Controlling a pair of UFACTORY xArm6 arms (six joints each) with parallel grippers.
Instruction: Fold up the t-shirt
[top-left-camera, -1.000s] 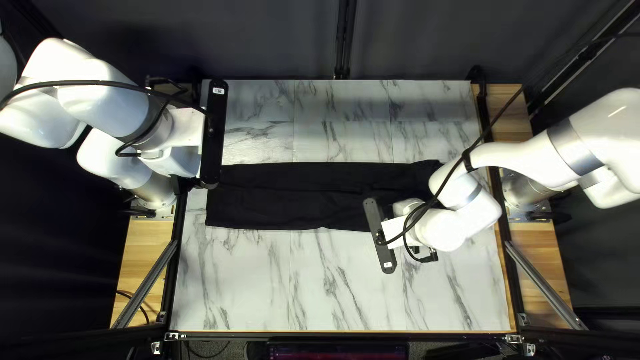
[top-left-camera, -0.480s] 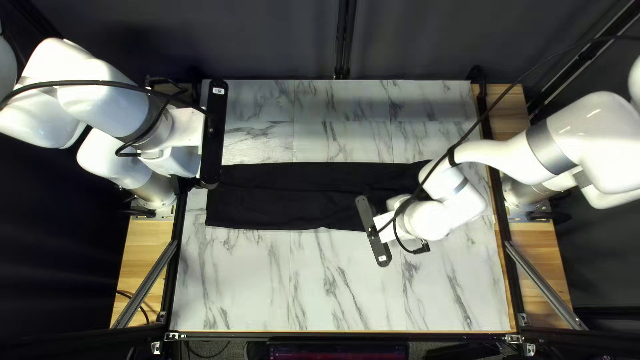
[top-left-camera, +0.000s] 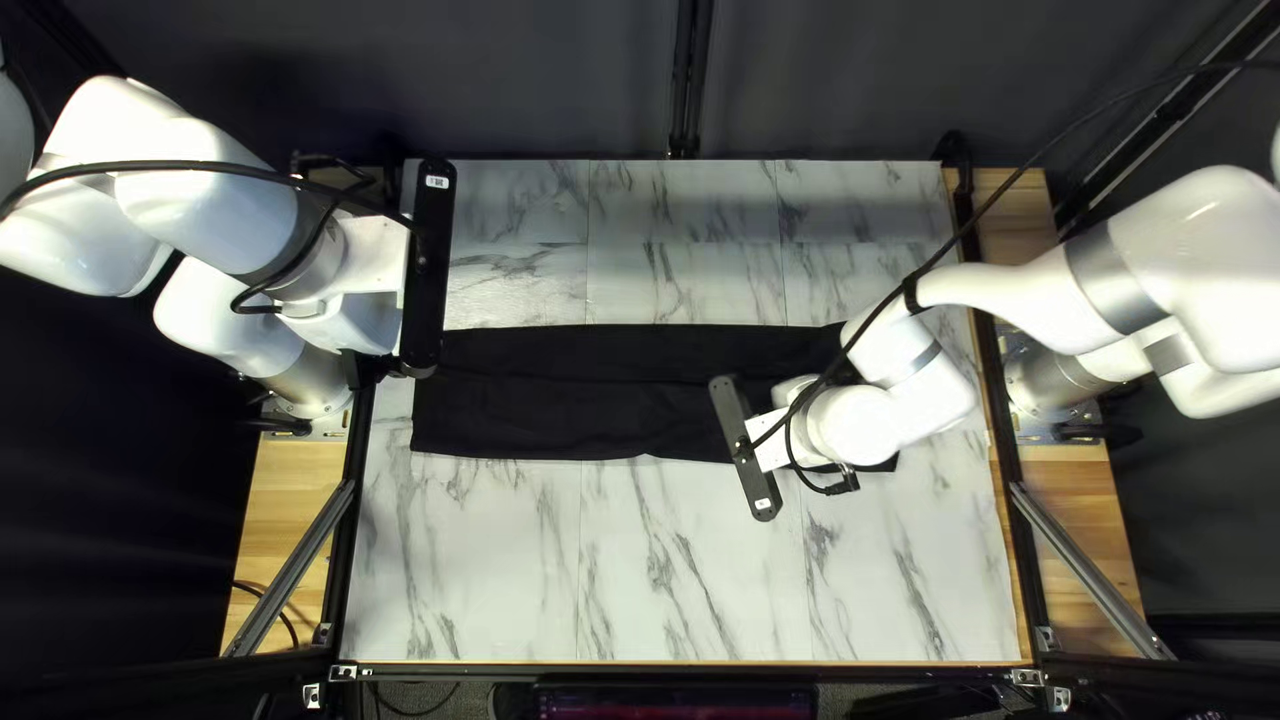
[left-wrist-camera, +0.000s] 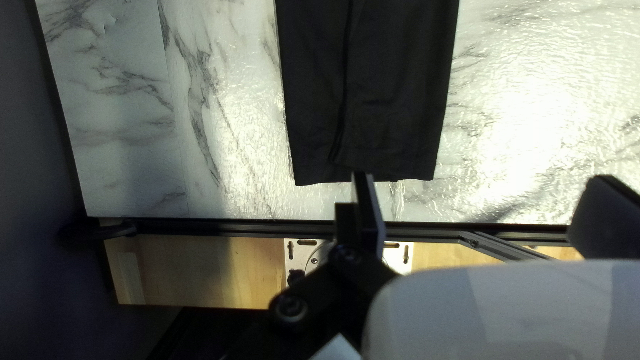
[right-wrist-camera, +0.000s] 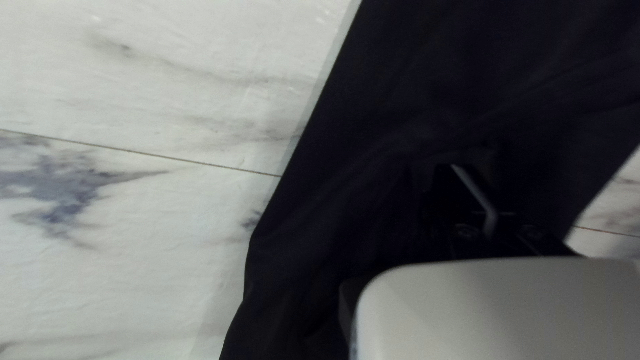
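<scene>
The black t-shirt (top-left-camera: 600,390) lies folded into a long band across the middle of the marble table (top-left-camera: 640,560). My right gripper (top-left-camera: 742,450) is low over the band's right end. In the right wrist view its fingers (right-wrist-camera: 467,190) stand close together, and creases of the black cloth (right-wrist-camera: 425,90) run into them. My left gripper (top-left-camera: 425,280) hangs above the table's left edge. In the left wrist view it (left-wrist-camera: 482,200) is wide open and holds nothing, with the shirt's left end (left-wrist-camera: 365,85) just ahead of it.
Black metal rails (top-left-camera: 1000,420) and wooden side strips (top-left-camera: 1020,230) border the table left and right. Bare marble lies beyond the shirt and in front of it. A dark curtain hangs behind the far edge.
My right arm has moved left along the shirt, and the band lies where it was. The left arm has not moved.
</scene>
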